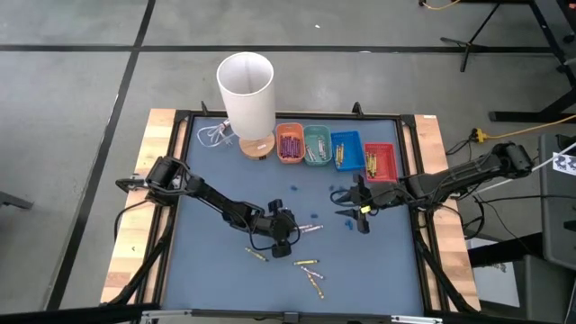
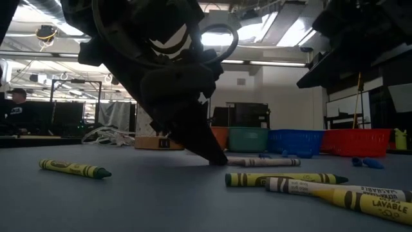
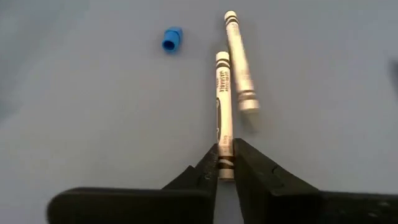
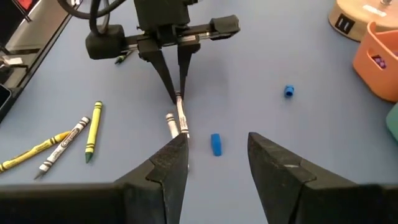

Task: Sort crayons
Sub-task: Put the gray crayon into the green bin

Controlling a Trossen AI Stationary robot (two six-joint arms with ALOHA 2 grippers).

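Crayons: I count two white ones side by side on the blue mat near the table's middle — the nearer white crayon (image 3: 223, 106) and a second white crayon (image 3: 240, 62) just beside it.
Left gripper: my left gripper (image 3: 225, 163) is down at the mat, fingers pinched on the dark-banded end of the nearer white crayon, which lies flat on the mat.
Right gripper: my right gripper (image 4: 214, 162) hangs apart from it toward the trays, jaws part open, nothing between them.
Loose crayons: yellow crayons (image 1: 310, 270) lie scattered nearer the table's front edge — one more yellow crayon (image 1: 256, 256) lies off to the left.
Blue bits: a small blue cap (image 3: 171, 39) sits near the white pair.
Trays: orange tray (image 1: 289, 144), teal tray (image 1: 317, 145), blue tray (image 1: 346, 149) and red tray (image 1: 380, 162) stand in a row, each with crayons inside.
White lamp: tall white lamp (image 1: 246, 90) beside the orange tray.
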